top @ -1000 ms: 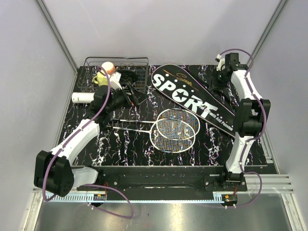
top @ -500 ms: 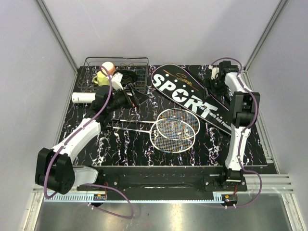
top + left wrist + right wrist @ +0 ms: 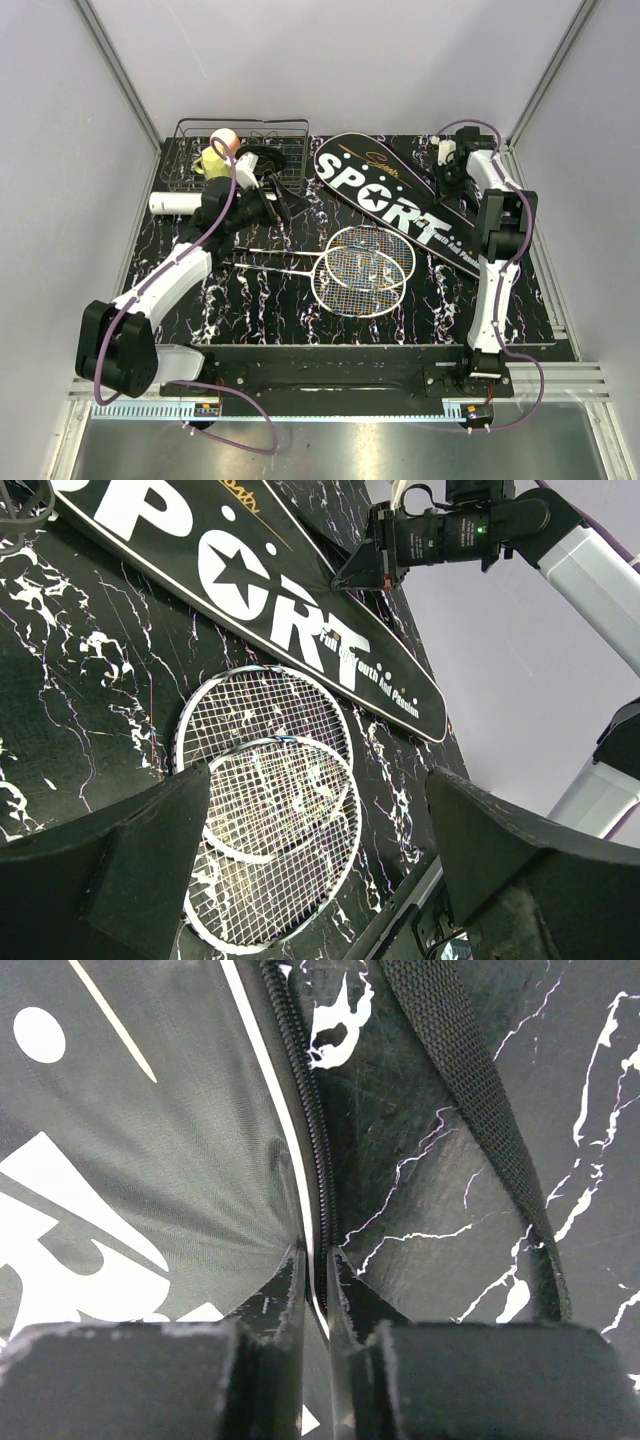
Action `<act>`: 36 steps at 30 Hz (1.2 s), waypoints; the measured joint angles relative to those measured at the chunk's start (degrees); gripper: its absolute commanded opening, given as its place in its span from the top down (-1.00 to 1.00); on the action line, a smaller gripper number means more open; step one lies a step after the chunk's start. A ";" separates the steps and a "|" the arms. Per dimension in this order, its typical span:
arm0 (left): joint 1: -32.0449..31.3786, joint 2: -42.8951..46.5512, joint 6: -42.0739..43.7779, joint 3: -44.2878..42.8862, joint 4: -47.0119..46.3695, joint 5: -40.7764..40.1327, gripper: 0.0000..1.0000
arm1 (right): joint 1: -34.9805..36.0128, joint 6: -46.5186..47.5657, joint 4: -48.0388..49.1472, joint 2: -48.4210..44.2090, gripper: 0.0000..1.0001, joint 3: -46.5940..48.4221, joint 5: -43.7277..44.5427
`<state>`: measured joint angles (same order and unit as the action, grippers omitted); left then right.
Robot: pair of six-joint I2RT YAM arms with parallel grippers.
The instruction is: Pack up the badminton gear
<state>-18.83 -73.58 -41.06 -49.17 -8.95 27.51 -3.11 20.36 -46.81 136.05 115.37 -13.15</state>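
Black marbled table: all gear lies on it, arm bases at near edge.
SPORT bag: lies flat and diagonal on the far right half, from far centre down toward the right edge.
Zipper: runs along the bag's edge, next to bare table.
Strap: black webbing on the table just beside the zipper.
Rackets: two, heads overlapping mid-table, just near of the bag; shafts run left toward the left arm.
White tube: lying at the far left, near side of the basket, one end hidden by the left arm.
Wire basket: far left corner, yellow cup and pink cup inside.
Left gripper: fingers spread wide, nothing between them, hanging above the table just near of the basket.
Right gripper: fingers pinched almost together on the bag's zipper edge, fabric puckered at the pinch.
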 measured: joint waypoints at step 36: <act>-6.91 -11.74 -9.68 -16.44 14.32 -3.91 -0.64 | 35.12 -27.45 17.57 -48.85 1.00 -48.57 22.60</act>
<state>-25.74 -85.32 -50.74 -65.60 5.37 23.59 32.01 -7.09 -29.23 87.20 66.81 9.45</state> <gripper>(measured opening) 0.823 0.021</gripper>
